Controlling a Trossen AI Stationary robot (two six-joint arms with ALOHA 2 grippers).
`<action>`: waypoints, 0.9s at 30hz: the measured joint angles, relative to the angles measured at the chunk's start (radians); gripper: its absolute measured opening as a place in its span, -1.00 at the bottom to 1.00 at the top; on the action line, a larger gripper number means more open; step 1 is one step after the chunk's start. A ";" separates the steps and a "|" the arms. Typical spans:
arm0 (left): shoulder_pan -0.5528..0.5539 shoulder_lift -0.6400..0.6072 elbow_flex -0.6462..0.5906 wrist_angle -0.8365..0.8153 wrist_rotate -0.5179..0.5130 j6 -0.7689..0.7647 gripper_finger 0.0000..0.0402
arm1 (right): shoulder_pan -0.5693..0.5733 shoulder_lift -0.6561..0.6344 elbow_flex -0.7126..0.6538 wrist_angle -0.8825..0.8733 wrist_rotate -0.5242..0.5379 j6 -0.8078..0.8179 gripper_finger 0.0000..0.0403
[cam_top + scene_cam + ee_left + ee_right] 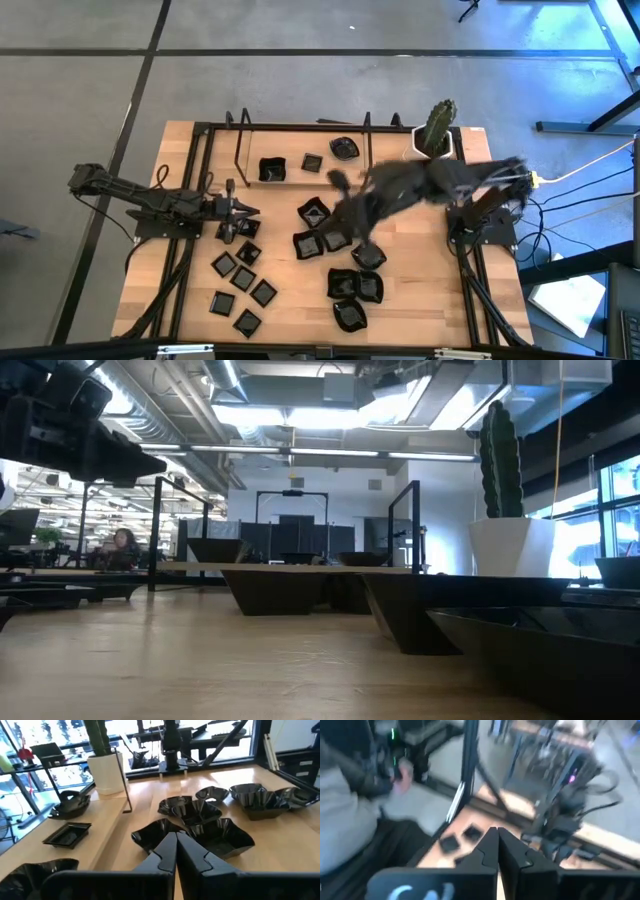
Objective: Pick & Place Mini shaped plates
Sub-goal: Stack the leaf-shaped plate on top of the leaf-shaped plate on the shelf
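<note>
Nearest the table's (420, 300) front edge, small flat square plates (243, 279) lie scattered at the left, and three rimmed plates (354, 287) sit bunched together toward the middle. Just behind them more rimmed plates (313, 212) cluster at the table's centre; the left wrist view shows these as wavy-edged and raised-rim dishes (192, 812) touching one another.

The left claw (252, 211) hangs over the table's left side, above the small squares, its fingers (169, 851) pressed together with nothing between them. The right claw (338, 180) reaches in from the right, blurred, over the centre cluster; its fingers (492, 851) are likewise closed and empty.

Farther back, a square plate (271, 169), a small flat one (312, 162) and a rounded one (344, 148) sit along the rear, inside a black frame (238, 140). A cactus (437, 124) in a white pot (446, 150) stands at the far right corner. In the right wrist view, a person's hand (401, 774) shows beyond the table.
</note>
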 joint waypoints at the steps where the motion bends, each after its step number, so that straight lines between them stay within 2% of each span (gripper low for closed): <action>1: 0.000 0.000 0.000 -0.010 -0.005 -0.006 -0.98 | -0.013 -0.032 -0.051 0.052 -0.015 0.008 -0.99; 5: 0.000 0.000 0.000 -0.027 -0.039 -0.030 -0.99 | -0.046 -0.147 -0.297 0.208 -0.062 0.072 -0.98; 11: -0.005 0.000 0.000 -0.029 -0.027 -0.048 -0.99 | -0.053 -0.309 -0.727 0.471 -0.048 0.147 -0.99; 15: -0.019 0.000 0.000 -0.028 -0.041 -0.048 -0.99 | -0.039 -0.392 -1.038 0.740 -0.065 0.162 -0.98; 18: -0.023 -0.001 0.000 0.005 -0.061 -0.039 -0.98 | -0.027 -0.449 -1.246 1.043 -0.082 0.156 -0.97; 20: -0.023 0.000 0.000 0.062 -0.103 -0.003 -0.98 | -0.026 -0.468 -1.357 1.233 -0.083 0.149 -0.98; 24: -0.023 -0.001 0.000 0.240 -0.249 0.052 -0.99 | -0.027 -0.466 -1.528 1.463 -0.080 0.111 -0.98; 27: -0.024 -0.001 0.001 0.236 -0.255 0.050 -0.98 | -0.028 -0.468 -1.606 1.571 -0.079 0.108 -0.97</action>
